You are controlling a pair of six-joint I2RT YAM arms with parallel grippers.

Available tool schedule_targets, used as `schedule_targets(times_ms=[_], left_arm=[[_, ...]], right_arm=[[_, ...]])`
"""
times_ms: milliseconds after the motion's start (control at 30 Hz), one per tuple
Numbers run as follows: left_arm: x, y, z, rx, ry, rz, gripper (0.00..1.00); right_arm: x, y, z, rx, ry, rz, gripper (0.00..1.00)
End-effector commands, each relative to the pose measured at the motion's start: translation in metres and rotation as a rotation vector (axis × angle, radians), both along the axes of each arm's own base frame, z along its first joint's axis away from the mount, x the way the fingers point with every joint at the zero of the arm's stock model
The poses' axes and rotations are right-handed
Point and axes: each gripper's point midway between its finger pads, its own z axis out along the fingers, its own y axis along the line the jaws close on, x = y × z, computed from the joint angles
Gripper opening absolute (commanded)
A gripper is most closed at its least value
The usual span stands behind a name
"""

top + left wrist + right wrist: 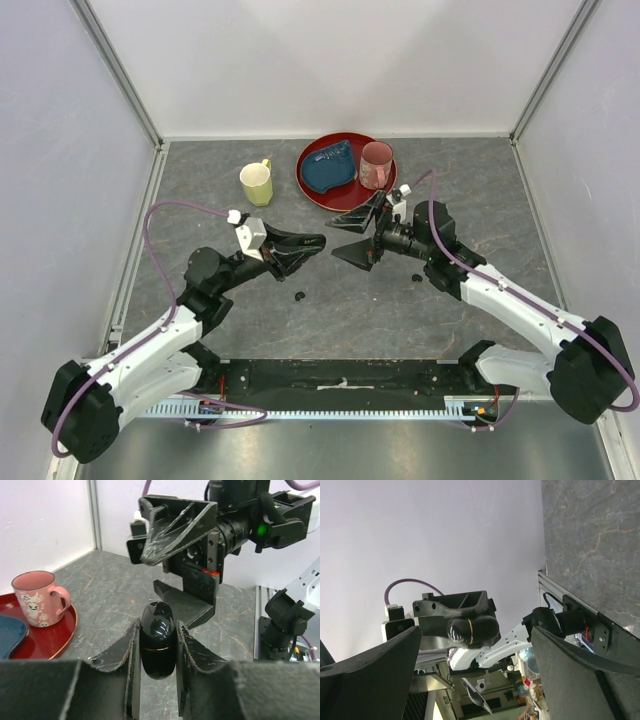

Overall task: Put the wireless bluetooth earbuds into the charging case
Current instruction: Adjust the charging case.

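Note:
My left gripper [157, 626] is shut on a glossy black oval charging case [156, 647] with a thin gold seam, closed and held above the table. In the top view the left gripper [316, 243] points at my right gripper [352, 234], which is open and empty, its fingers spread wide just right of the case. The right wrist view shows the case [470, 630] between and beyond the open right fingers [375, 675]. One tiny black earbud [299, 295] lies on the table below the left gripper. Another earbud [418, 277] lies beside the right arm.
A red plate [310, 185] at the back centre holds a blue item [328, 167] and a pink mug [376, 165]. A yellow mug [257, 183] stands left of the plate. White walls enclose the grey table on three sides.

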Motion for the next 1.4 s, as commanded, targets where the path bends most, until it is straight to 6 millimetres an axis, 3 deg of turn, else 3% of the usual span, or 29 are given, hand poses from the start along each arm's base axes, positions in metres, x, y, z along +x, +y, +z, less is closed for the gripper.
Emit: schedule_targets(times_ms=[0,467,767,1167,1367], left_arm=[[-0.003,-0.007,0.04,-0.052,-0.148,0.008,0.02],[0.004,-0.011,0.043,-0.066,-0.158,0.058,0.02],[0.001,-0.011,0.046,-0.068,-0.165,0.048,0.02],[-0.006,-0.014,0.045,-0.066,-0.158,0.004,0.02],[-0.01,-0.017,0.045,-0.064,-0.156,-0.024,0.02]], right_arm=[[0.0,0.011,0.034,0.101,-0.027,-0.001,0.98],[-0.021,0.03,0.028,0.19,0.086,0.07,0.76],[-0.021,0.035,0.024,0.215,0.103,0.076,0.64],[-0.015,0.031,0.026,0.201,0.077,0.029,0.61],[-0.016,0.031,0.031,0.214,0.058,0.033,0.54]])
